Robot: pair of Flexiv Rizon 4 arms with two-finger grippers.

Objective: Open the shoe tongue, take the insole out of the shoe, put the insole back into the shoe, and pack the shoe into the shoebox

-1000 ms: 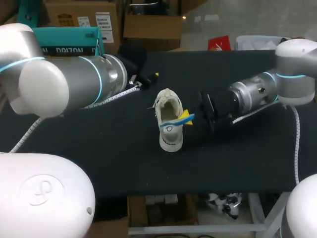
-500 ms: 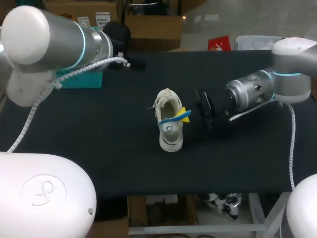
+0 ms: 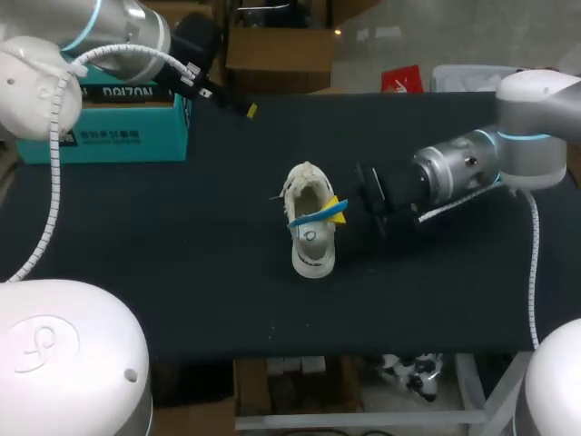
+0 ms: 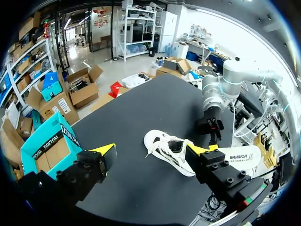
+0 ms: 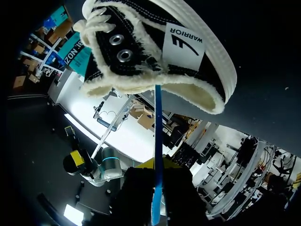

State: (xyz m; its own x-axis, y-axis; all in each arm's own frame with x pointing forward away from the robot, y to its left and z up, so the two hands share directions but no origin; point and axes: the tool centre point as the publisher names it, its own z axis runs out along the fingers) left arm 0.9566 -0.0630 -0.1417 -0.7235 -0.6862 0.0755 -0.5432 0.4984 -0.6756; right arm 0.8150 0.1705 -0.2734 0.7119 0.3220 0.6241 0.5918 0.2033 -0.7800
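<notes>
1. The white shoe sits on its sole near the middle of the black bench, with its toe toward the far edge.
2. A blue insole sticks out of the shoe's opening, slanting toward the right arm's side.
3. The right hand is just beside the shoe. It is clenched on the free end of the insole, with a yellow tip on each side of it.
4. In the right wrist view the insole shows edge-on, running from the shoe's fleecy opening back between the fingers.
5. The left hand is raised over the far left part of the bench. It is released, its fingers spread wide with nothing between them.
6. The teal box is by the bench's far left corner, lid off, well apart from the shoe.
</notes>
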